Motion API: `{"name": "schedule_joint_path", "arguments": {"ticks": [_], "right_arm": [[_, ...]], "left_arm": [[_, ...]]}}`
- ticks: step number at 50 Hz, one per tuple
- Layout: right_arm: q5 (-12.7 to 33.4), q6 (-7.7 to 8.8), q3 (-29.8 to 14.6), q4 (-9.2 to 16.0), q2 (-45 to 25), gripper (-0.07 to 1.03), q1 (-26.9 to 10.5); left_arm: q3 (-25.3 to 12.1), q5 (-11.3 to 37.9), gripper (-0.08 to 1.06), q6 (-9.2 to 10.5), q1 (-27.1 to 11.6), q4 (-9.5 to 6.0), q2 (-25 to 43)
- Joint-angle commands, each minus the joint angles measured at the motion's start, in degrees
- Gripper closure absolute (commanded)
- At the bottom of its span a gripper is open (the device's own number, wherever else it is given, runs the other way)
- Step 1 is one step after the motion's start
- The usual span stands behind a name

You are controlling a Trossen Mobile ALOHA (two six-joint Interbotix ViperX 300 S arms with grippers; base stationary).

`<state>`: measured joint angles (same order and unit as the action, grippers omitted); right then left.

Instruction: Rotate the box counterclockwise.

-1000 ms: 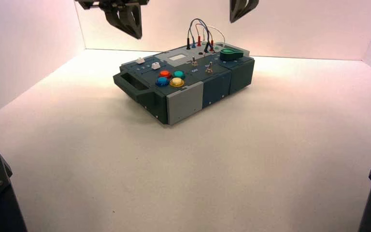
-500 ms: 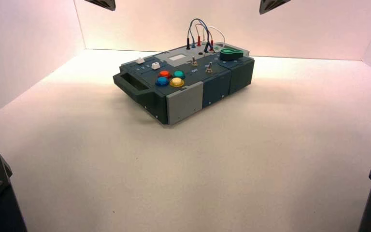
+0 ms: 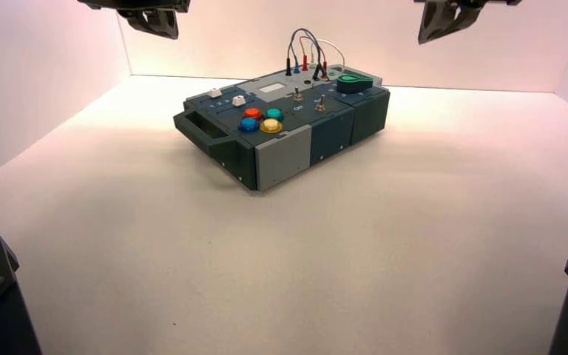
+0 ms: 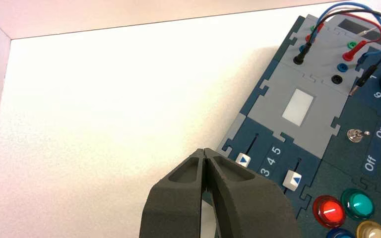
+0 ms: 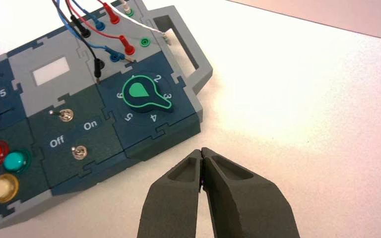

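Box (image 3: 285, 129) sits askew mid-table, untouched, with both arms hanging high off its left and right ends. Your left gripper (image 4: 204, 153) and right gripper (image 5: 202, 152) are pinched together, so lower them beside opposite corners and push evenly.

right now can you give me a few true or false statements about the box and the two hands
1. Both hands are gripping the box. False: the left hand and the right hand hang off its ends and touch nothing.
2. Both hands are shut. True: each wrist view shows the fingertips pressed together.
3. The box has four round buttons: red, green, blue and yellow. True.
4. The knob is red. False: it is green.
5. No wires are plugged into the box. False: looping wires sit in sockets near the knob.
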<state>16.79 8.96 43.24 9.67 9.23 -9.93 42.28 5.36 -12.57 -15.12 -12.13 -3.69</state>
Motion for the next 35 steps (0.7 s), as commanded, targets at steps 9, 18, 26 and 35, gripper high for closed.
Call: {"name": "schedule_joint_path", "arguments": {"ticks": [9, 18, 26, 35], "right_arm": [[-3.87, -0.09, 0.62, -0.09, -2.11, 0.98, 0.26], [-5.01, -0.26, 0.70, 0.18, -4.13, 0.98, 0.26], [-5.19, -0.26, 0.53, 0.18, -5.10, 0.98, 0.26], [-5.27, -0.26, 0.53, 0.35, -5.19, 0.98, 0.18]], "left_arm": [[0.97, -5.89, 1.01, -0.26, 0.18, 0.09, 1.23], [1.14, -6.86, 1.00, -0.18, 0.26, -0.09, 1.49], [1.41, -7.47, 1.01, -0.09, 0.18, -0.09, 1.93], [1.41, -7.82, 1.01, 0.35, 0.18, -0.18, 2.02]]}}
